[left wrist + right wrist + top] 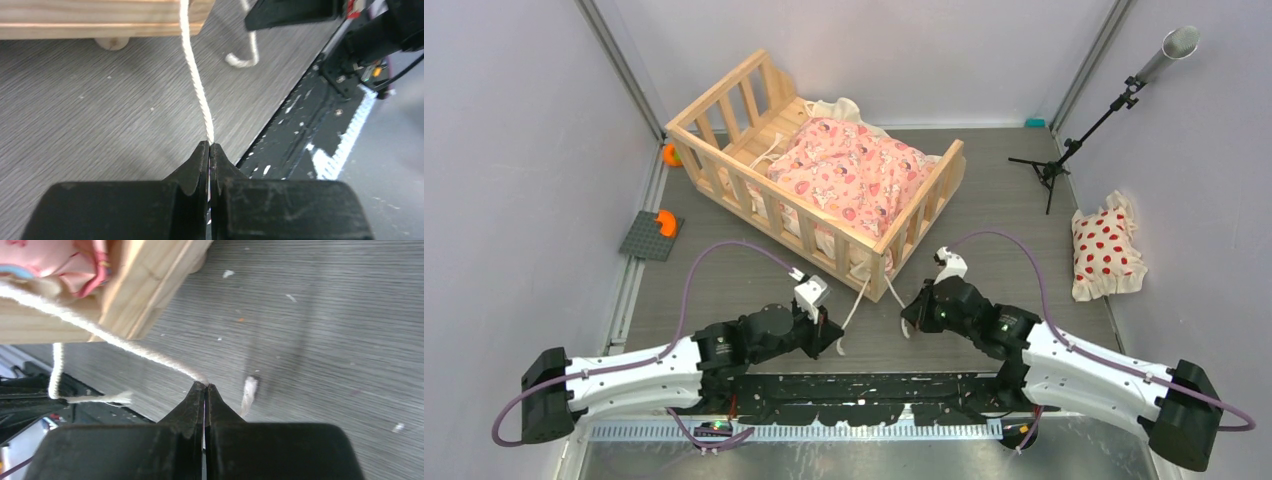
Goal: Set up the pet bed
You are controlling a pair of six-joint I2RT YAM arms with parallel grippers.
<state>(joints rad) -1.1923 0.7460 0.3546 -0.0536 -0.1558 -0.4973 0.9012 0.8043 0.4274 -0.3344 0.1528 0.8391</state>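
The pet bed (724, 110), a light wood crib frame, stands at the back centre with the pink cartoon-print cushion (849, 175) lying inside it. Two cream ties hang from its near corner. My left gripper (827, 335) is shut on one cream tie (196, 85), which runs taut up to the bed's rail (75, 22). My right gripper (912, 318) is shut on the other cream tie (125, 344), which leads to the bed's corner post (150, 285) and the cushion (50, 262). The white pillow with red dots (1106, 250) lies at the far right.
A tripod stand (1074, 145) stands at the back right. A grey plate with an orange piece (652, 236) and another orange object (670, 155) lie left of the bed. The black mounting strip (874, 388) runs along the near edge.
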